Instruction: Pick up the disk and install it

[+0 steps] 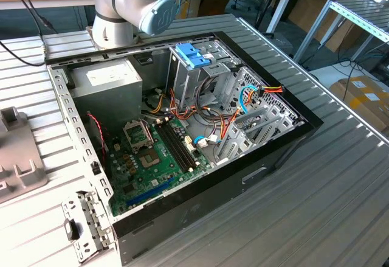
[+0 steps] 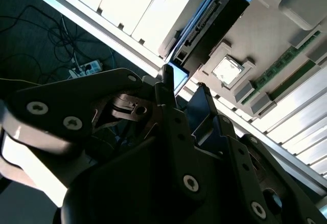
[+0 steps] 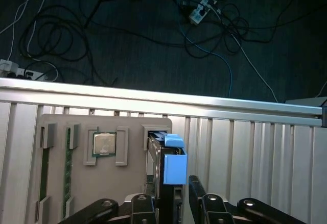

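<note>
Hangs the gripper (image 3: 171,189) over the disk (image 3: 172,167) with fingers (image 3: 196,193) one to each side of its near end, clamped on it. Shows the disk held up above a grey tray (image 3: 110,183), out of its slot, its light-blue bracket facing the camera in the first wrist view. Puts a square processor chip (image 3: 103,144) in a pocket just beside the disk, and green memory sticks (image 3: 67,168) in grooves further along the same tray. Rests the tray on a ribbed metal table (image 3: 255,147) near its edge, with tangled cables (image 3: 102,30) on the dark floor beyond. Gives the same grip in the second wrist view, the gripper (image 2: 184,79) at the end of the disk (image 2: 214,22). In the exterior view, sets an open computer case (image 1: 243,176) on the table, with a green motherboard (image 1: 152,163), a grey power supply (image 1: 112,87) and a blue piece with paddle tabs (image 1: 193,54) inside, below the arm (image 1: 134,5)
</note>
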`<state>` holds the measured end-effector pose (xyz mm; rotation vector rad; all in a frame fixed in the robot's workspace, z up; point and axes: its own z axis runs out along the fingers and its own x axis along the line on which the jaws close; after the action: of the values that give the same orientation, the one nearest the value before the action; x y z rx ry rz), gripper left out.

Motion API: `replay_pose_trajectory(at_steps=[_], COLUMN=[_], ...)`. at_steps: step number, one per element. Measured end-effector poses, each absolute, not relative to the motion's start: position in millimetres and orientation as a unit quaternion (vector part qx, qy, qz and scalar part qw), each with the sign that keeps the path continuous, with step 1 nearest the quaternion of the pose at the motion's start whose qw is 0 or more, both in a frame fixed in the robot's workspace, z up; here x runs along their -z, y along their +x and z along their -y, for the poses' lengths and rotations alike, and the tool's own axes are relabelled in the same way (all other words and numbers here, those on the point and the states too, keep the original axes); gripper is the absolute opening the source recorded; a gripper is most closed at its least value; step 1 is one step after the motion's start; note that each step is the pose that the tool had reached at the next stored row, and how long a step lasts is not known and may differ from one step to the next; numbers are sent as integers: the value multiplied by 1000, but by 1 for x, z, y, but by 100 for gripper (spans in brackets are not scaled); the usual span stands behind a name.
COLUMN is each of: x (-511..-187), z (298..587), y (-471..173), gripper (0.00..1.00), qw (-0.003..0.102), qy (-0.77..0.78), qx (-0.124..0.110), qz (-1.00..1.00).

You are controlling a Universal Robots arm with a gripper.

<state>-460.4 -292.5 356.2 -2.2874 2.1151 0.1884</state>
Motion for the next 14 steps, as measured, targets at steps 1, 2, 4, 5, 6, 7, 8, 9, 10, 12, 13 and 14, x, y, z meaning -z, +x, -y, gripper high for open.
replay_pose_trajectory(at_steps=[1,2,4,5,6,7,8,9,10,12,13,14], x=[-357,-358,-360,-361,-362,-363,-364,-365,-366,-368,-369,-370], z=[293,293,292,292,292,292,292,292,293,292,292,293], y=[-460,-460,-460,-460,-460,-460,-460,-460,-460,-460,-460,-460], gripper=[38,38,38,38,38,38,38,38,38,38,38,38], qw=[10,10,10,10,10,10,10,10,10,10,10,10], qy=[-733,-733,-733,-733,-733,-733,-733,-733,-733,-733,-733,-733], qx=[-60,-60,-60,-60,-60,-60,-60,-60,-60,-60,-60,-60], qz=[-678,-678,-678,-678,-678,-678,-678,-678,-678,-678,-678,-678])
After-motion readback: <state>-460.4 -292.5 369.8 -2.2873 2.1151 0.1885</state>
